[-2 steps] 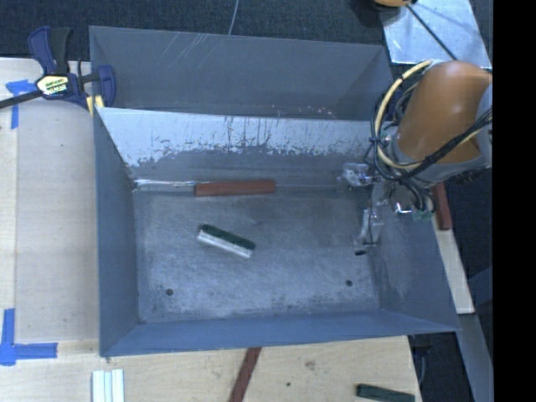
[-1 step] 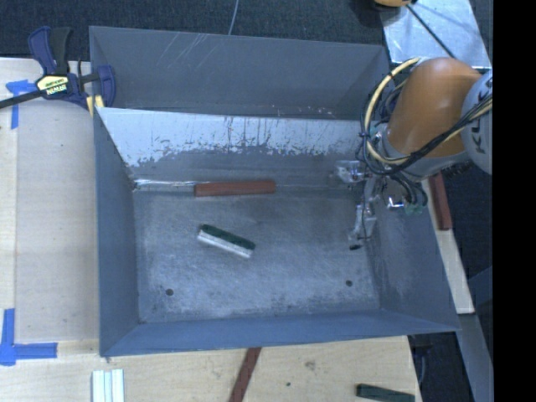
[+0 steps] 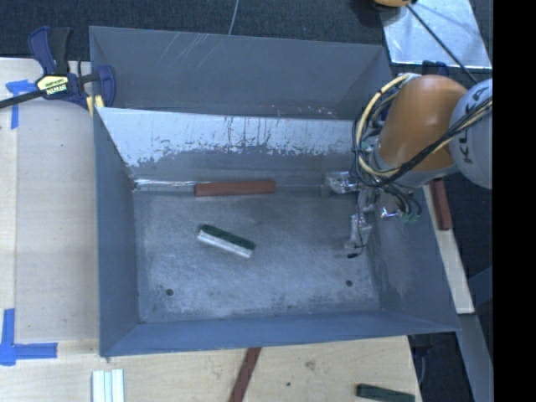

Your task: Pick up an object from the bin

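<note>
**While the tool hangs at the right of the bin, two things lie apart from it**

Where the near wall of the grey bin meets the floor, bare metal is seen. A little farther in, a short green-and-white bar is found lying flat and slightly slanted on the floor, left of the middle. At about the same depth, near the right wall, the tool is seen pointed down close over bare floor. The bar lies well to its left, with open floor between them. Whether the tool is open or closed cannot be told. Farther back, a long brown stick is laid flat along the foot of the far wall, left of the tool and beyond the bar, touching neither. Above and behind the tool, the wrist is wrapped in an orange cover with cables looped round it, over the bin's right rim.
</note>
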Controlling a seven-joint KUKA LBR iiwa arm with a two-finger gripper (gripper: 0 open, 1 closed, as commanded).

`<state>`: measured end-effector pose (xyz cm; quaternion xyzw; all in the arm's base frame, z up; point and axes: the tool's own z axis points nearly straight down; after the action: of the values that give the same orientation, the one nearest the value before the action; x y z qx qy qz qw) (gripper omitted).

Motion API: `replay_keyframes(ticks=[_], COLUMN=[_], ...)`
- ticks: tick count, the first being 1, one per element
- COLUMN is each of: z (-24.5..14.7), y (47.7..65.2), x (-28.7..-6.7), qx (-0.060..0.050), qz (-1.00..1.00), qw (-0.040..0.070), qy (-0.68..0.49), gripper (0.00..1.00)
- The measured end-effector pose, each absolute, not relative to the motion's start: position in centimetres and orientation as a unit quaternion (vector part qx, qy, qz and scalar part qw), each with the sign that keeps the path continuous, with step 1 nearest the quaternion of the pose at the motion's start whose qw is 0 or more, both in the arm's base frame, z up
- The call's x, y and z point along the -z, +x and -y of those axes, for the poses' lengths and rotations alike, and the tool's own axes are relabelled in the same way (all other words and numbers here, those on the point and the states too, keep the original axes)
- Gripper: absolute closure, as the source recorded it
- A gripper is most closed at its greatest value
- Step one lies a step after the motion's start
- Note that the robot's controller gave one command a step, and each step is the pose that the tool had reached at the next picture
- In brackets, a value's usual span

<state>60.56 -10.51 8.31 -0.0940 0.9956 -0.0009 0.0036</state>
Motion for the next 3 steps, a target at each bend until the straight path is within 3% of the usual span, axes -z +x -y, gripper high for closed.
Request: replay_keyframes(ticks=[1,2,3], z=[6.4,2.2,0.4], y=[61.1,61.0,61.4], x=[-7.5,-10.9,-11.0], qx=[0.0,0.0,0.0], qz=[-1.0,-1.0,-1.0], qw=[0.002,-0.001,0.005], qy=[-0.02,0.025,0.025], gripper=[0.0,0.0,0.0])
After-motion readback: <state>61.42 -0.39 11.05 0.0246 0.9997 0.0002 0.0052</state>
